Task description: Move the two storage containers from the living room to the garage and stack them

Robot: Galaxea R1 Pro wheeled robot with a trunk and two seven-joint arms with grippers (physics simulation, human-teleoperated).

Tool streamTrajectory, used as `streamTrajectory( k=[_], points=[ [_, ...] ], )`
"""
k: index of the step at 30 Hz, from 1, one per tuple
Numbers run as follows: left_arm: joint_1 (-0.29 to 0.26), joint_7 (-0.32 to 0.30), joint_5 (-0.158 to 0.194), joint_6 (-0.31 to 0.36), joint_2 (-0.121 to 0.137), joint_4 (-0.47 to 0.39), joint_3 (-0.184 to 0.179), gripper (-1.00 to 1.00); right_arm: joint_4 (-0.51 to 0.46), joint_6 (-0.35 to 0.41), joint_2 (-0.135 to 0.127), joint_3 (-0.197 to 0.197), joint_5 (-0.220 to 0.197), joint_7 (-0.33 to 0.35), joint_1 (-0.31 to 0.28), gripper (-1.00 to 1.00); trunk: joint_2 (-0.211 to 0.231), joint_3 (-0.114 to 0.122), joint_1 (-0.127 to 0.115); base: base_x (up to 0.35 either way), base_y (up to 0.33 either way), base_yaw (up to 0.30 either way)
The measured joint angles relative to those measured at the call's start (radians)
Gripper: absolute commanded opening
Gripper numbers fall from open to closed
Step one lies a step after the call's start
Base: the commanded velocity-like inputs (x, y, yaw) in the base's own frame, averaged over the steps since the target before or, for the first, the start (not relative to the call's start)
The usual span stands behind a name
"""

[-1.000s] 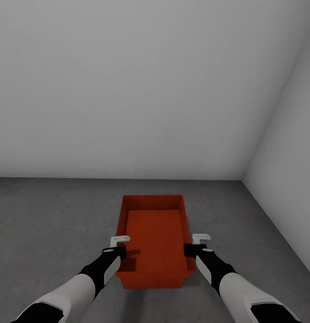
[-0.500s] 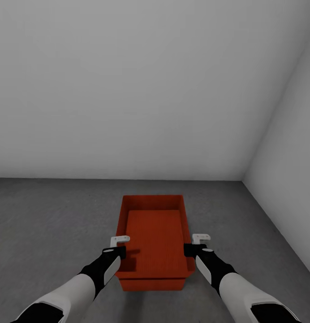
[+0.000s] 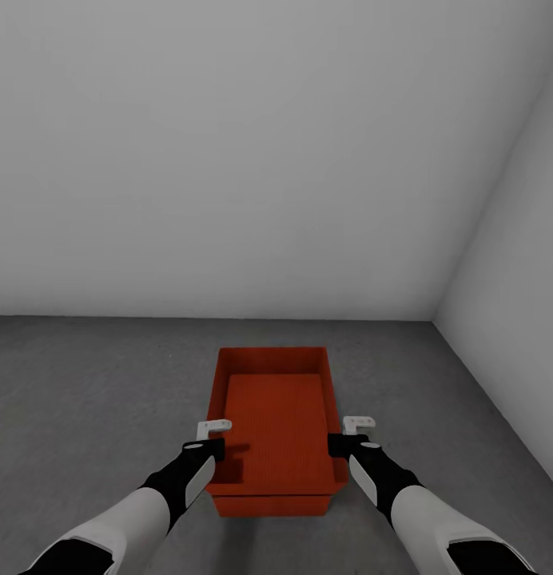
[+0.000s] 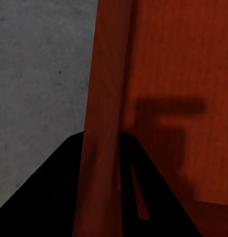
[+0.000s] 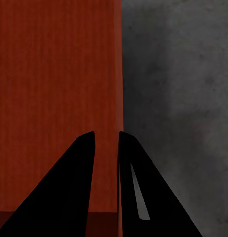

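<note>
Upper container (image 3: 276, 423) nested in lower container (image 3: 268, 505) — on floor (image 3: 93, 399), near wall corner (image 3: 433, 318).

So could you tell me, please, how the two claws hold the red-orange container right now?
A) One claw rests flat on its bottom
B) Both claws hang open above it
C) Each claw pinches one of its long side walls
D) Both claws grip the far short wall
C: the left claw straddles one long side wall of the container and the right claw straddles the opposite one, a finger on each side of the wall in the wrist views.
</note>
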Motion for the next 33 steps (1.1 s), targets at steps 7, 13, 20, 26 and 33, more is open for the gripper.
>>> streamTrajectory(
  k=[7,13,20,26,33],
  points=[
    [0.0,0.0,0.0,0.0,0.0,0.0,0.0,-1.0,0.0,0.0,0.0,0.0,0.0,0.0,0.0,-1.0,-0.049,-0.022,0.027,0.0,0.0,0.0],
    [0.0,0.0,0.0,-0.001,0.0,0.0,0.0,-1.0,0.0,0.0,0.0,0.0,0.0,0.0,0.0,-1.0,-0.07,-0.031,0.038,0.0,0.0,0.0],
    [0.0,0.0,0.0,0.0,0.0,0.0,0.0,-1.0,0.0,0.0,0.0,0.0,0.0,0.0,0.0,-1.0,-0.084,-0.038,0.046,0.0,0.0,0.0],
    [0.0,0.0,0.0,-0.001,0.0,0.0,0.0,-1.0,0.0,0.0,0.0,0.0,0.0,0.0,0.0,-1.0,-0.112,-0.05,0.061,0.0,0.0,0.0],
    [0.0,0.0,0.0,-0.001,0.0,0.0,0.0,-1.0,0.0,0.0,0.0,0.0,0.0,0.0,0.0,-1.0,-0.112,-0.05,0.061,0.0,0.0,0.0]
  ],
)
